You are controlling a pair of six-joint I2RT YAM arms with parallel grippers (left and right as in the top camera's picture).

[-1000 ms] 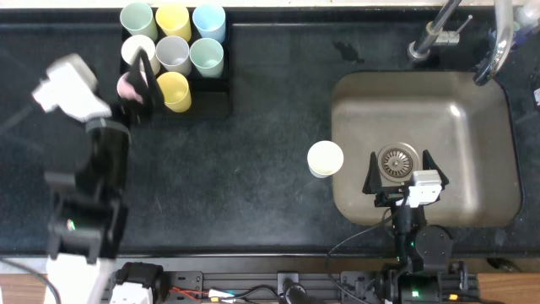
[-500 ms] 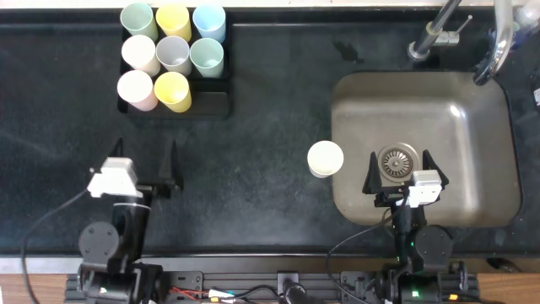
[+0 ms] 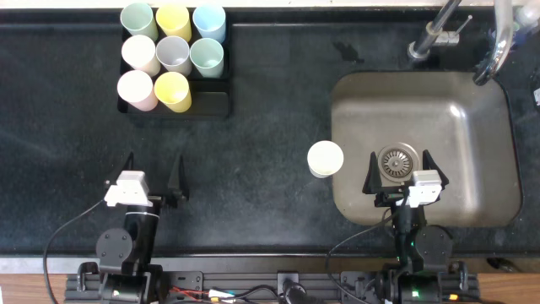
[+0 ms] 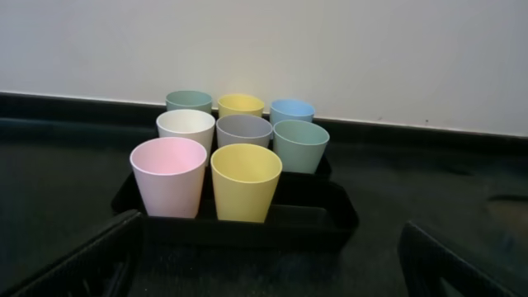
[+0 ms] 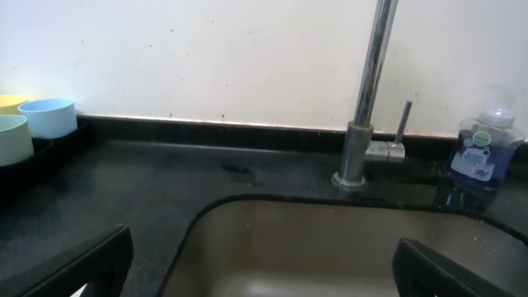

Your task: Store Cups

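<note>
**Waiting open-handed, with one cup left outside**

Parked low near its base, fingers apart and holding nothing: left gripper [image 3: 153, 169], facing the tray [image 4: 330, 221]. Same for right gripper [image 3: 398, 169], spread wide and empty, over the near rim of the sink [image 3: 456, 110].

Going outward: eight cups [image 4: 246, 177] upright in the tray, with one corner slot free. Last cup [image 3: 325, 159], cream, alone on the counter [image 3: 253, 169], just beside the sink's left edge. Impossible to tell whether mouth up or down.

Possible troubles, only as a judgement:
- Pushing the last cup over the edge into the sink by closing off-centre.
- Squeezing the light tapered wall too low and losing it during the carry.
- Knocking the neighbours when lowering into the tight free slot.
- Crossing arms by sending the left one so far.
</note>
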